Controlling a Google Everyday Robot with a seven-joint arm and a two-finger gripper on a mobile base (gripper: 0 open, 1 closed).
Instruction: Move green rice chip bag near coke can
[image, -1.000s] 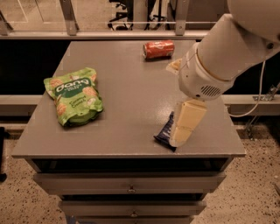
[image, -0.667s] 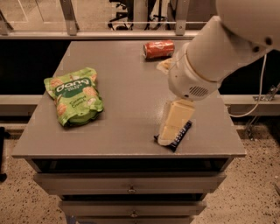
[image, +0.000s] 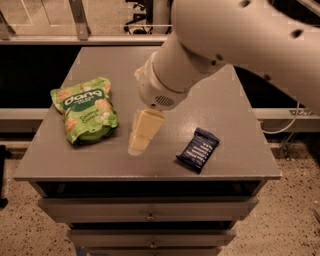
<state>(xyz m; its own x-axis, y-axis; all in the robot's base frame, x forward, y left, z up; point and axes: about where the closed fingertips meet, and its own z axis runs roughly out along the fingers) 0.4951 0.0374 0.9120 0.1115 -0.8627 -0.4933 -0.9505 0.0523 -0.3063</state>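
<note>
The green rice chip bag (image: 85, 108) lies flat on the left part of the grey table (image: 225, 115), its white "dang" lettering facing up. My gripper (image: 138, 143) hangs over the table's front middle, just right of the bag and apart from it, pointing down. The large white arm reaches in from the upper right and covers the back right of the table. The coke can is hidden behind the arm.
A small dark blue wrapped bar (image: 198, 149) lies at the front right of the table. Drawers (image: 150, 216) sit under the tabletop. A railing and chair bases stand behind the table.
The gripper has swung left, from over the blue bar to beside the green bag. The arm now covers the coke can. The blue bar is now uncovered.
</note>
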